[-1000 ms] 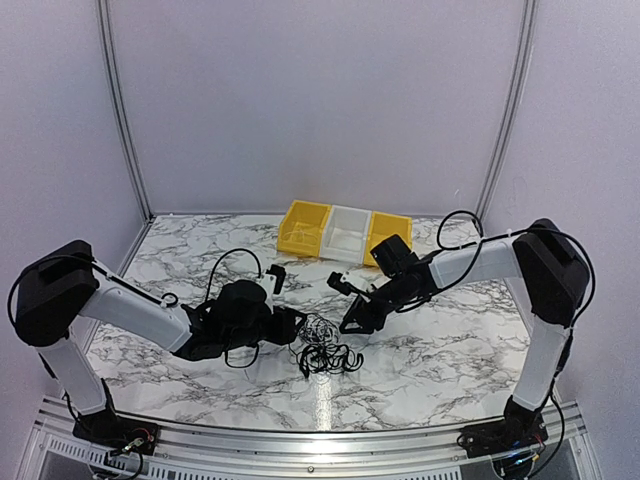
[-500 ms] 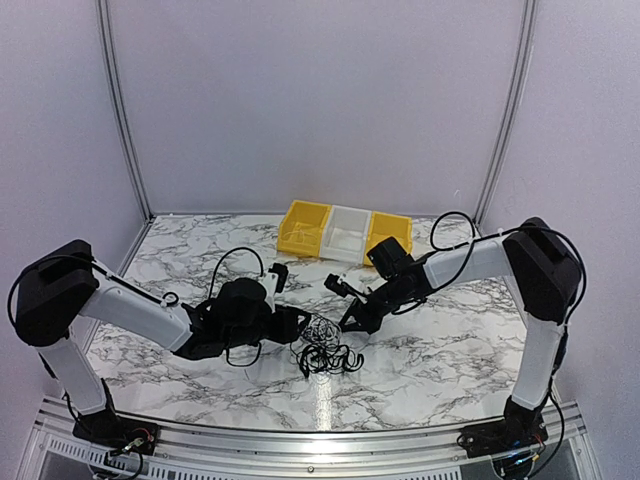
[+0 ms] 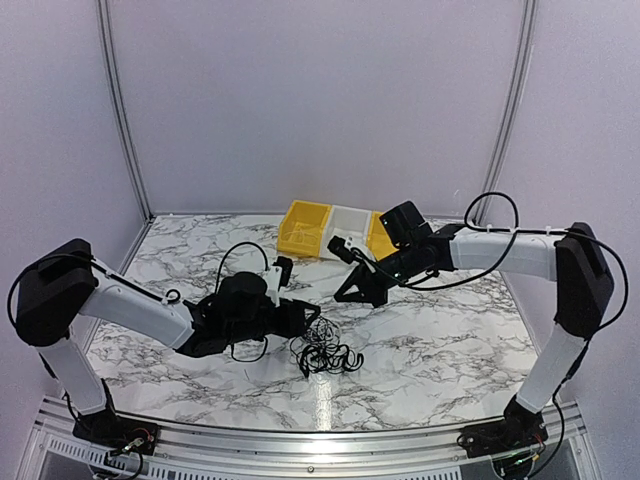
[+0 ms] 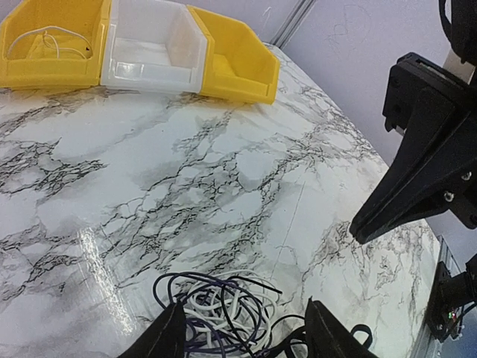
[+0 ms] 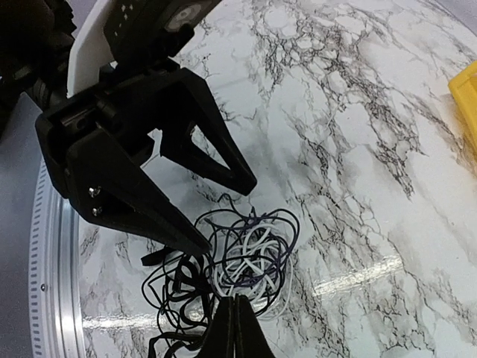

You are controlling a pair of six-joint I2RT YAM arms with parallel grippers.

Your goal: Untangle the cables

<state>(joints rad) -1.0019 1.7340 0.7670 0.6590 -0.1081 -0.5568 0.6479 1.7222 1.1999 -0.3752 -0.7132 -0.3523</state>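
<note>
The cables [image 3: 322, 350] lie in a loose tangle of black, dark purple and white strands [image 4: 223, 317] on the marble table. My left gripper [image 3: 306, 319] is open, its two black fingers straddling the near side of the tangle [image 4: 244, 306] without clamping it. My right gripper [image 3: 345, 294] is shut and empty. It hangs above the table, up and to the right of the tangle. In the right wrist view its closed tips [image 5: 235, 300] point down over the tangle [image 5: 250, 257], with the left gripper [image 5: 227, 215] just beyond.
Three bins stand in a row at the table's back: yellow [image 3: 303, 228], white [image 3: 347, 232], yellow [image 3: 385, 235]. The left yellow bin [image 4: 52, 67] holds a thin whitish wire [image 4: 45, 39]. The right arm reaches across in front of the right bin.
My right gripper has shut and drawn up and back toward the bins, away from the tangle, taking no strand with it. The left gripper edged slightly toward the tangle and stayed open.
</note>
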